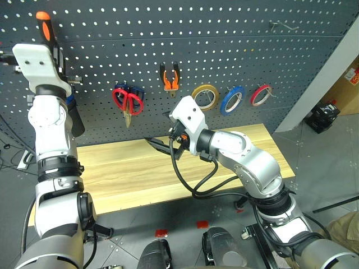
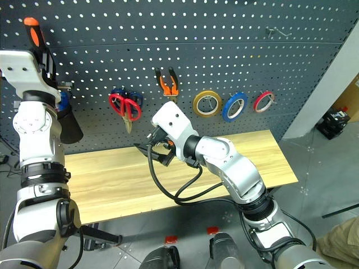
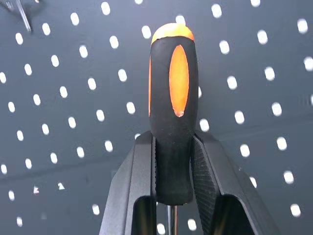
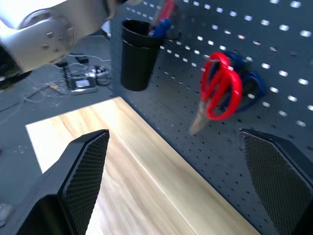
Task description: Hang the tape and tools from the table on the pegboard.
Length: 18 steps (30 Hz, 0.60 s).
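My left gripper (image 3: 173,144) is shut on the screwdriver (image 3: 171,98) by its black-and-orange handle, held high against the upper left of the pegboard (image 1: 224,50). Its shaft shows below the handle. The red scissors (image 1: 128,101), the orange-and-black pliers (image 1: 170,78) and the blue tape (image 1: 231,100) hang on pegboard hooks. My right gripper (image 1: 171,143) stands open above the back of the table (image 1: 123,168), below the pliers, with nothing between its fingers (image 4: 83,176).
Dark blue scissors (image 1: 138,93) hang behind the red pair. A yellow tape ring (image 1: 205,96) and a red tape ring (image 1: 261,94) flank the blue one. A black cup (image 2: 70,126) hangs at the pegboard's left. A bare hook (image 1: 280,25) sits top right.
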Available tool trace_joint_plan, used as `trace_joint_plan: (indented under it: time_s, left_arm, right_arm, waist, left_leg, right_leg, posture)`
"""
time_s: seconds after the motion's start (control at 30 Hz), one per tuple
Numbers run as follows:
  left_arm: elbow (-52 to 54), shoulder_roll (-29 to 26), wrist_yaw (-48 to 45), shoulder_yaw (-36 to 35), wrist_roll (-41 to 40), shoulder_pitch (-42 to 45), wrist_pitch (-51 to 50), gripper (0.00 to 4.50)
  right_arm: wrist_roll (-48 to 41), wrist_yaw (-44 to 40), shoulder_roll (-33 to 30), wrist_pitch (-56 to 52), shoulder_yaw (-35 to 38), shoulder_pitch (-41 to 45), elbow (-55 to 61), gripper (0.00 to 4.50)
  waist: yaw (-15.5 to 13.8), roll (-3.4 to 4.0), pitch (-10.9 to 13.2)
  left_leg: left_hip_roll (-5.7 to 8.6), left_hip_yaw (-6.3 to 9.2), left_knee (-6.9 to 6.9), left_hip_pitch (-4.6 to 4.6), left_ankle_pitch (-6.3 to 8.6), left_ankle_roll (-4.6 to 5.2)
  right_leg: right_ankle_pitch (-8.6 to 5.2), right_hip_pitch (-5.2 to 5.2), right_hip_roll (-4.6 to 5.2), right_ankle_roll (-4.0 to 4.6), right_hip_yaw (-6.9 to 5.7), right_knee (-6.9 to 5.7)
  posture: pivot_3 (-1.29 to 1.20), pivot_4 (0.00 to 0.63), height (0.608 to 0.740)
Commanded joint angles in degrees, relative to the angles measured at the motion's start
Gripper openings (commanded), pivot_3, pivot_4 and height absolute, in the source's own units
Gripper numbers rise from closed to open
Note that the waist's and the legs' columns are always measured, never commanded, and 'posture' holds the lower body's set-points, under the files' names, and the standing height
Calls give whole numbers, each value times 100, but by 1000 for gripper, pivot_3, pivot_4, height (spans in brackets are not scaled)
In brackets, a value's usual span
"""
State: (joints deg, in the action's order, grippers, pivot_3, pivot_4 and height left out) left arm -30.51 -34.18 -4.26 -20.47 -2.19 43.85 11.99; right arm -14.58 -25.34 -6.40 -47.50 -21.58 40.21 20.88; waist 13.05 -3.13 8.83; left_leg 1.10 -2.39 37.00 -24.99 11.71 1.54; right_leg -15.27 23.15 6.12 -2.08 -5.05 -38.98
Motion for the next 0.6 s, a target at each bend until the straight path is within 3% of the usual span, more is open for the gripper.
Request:
trace_joint_plan:
  time_s: [0.03,0.23,0.6]
  left_arm:
    - [700,-194,245,-240,12,-310,-8,646]
    - [1482,-254,553,-562,4,-1025,-370,646]
    - [1003,-268,666,-494,30,-929,-231,646]
  right_arm:
    - [1,-9,55,79,45,163,184,4500]
    - [-197,105,380,47,335,276,160,4500]
    - [-177,14,575,73,136,398,110,4500]
  waist:
    - [52,-4,-4]
    - [158,-5,-10]
    - [138,-8,-127]
  left_leg:
    - [0,3,0,0,0,0]
    - [0,5,2,0,-1,0]
    - [2,11,3,2,6,11]
  right_leg:
    - [0,0,0,0,-2,-2]
    - [0,0,-1,0,1,-5]
    - [1,-3,-2,-1,-1,-8]
  posture:
    - [-326,67,740]
    - [-313,67,740]
    - [-309,67,740]
